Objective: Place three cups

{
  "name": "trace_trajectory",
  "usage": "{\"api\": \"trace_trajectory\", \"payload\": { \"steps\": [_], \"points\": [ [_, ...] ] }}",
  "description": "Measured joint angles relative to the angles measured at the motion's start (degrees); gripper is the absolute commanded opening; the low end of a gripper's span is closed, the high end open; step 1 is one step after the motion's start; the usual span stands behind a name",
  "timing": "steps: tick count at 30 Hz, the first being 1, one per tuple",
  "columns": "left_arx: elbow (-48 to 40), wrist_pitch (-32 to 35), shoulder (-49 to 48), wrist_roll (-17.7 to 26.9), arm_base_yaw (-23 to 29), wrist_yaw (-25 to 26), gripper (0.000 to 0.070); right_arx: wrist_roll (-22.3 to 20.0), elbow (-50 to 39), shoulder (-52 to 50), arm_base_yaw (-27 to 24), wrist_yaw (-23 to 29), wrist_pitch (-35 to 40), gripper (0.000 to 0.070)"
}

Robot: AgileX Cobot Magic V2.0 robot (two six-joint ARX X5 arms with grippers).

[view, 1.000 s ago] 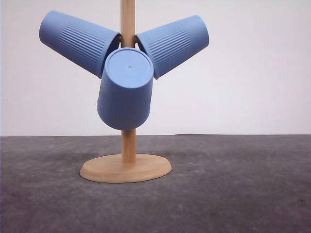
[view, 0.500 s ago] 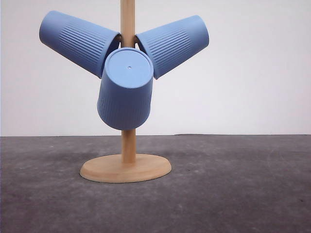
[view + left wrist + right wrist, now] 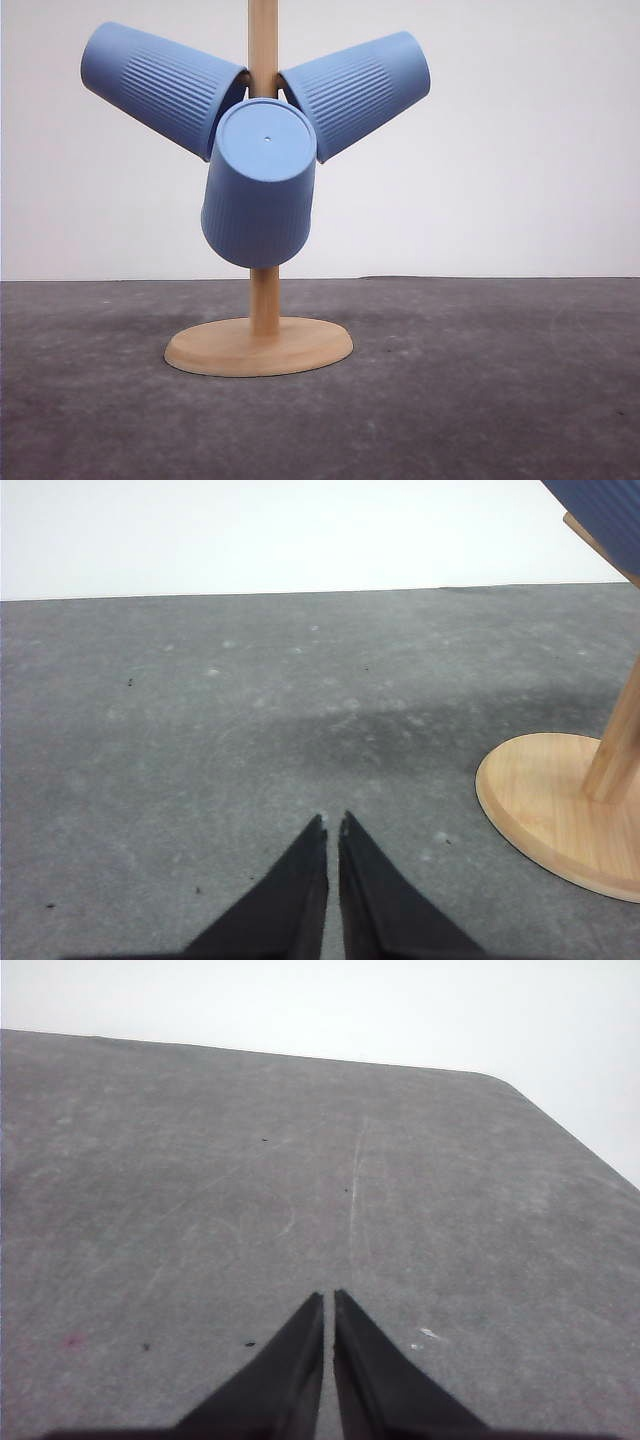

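Three cups hung on one wooden stand [image 3: 262, 343]: left cup [image 3: 160, 86], right cup [image 3: 357, 89], front cup [image 3: 258, 190], base facing forward. The left gripper [image 3: 332, 825], pinched together and empty, sat low on the grey table [image 3: 480, 380] beside the stand's base; the right gripper [image 3: 329, 1300], likewise closed and empty, rested over bare table.

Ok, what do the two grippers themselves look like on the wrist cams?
The left gripper and right gripper look alike: each has two matte black fingers, broad at the base and tapering to sharp points, with flat, plain faces. No cables, markings or pads are visible on either.
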Motion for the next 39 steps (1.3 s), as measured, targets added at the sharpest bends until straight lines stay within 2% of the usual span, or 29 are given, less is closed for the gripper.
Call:
{"api": "trace_trajectory", "payload": {
  "steps": [39],
  "points": [
    [0.0, 0.0, 0.0, 0.0, 0.0, 0.0, 0.0, 0.0, 0.0, 0.0, 0.0, 0.0, 0.0, 0.0016]
  ]
}}
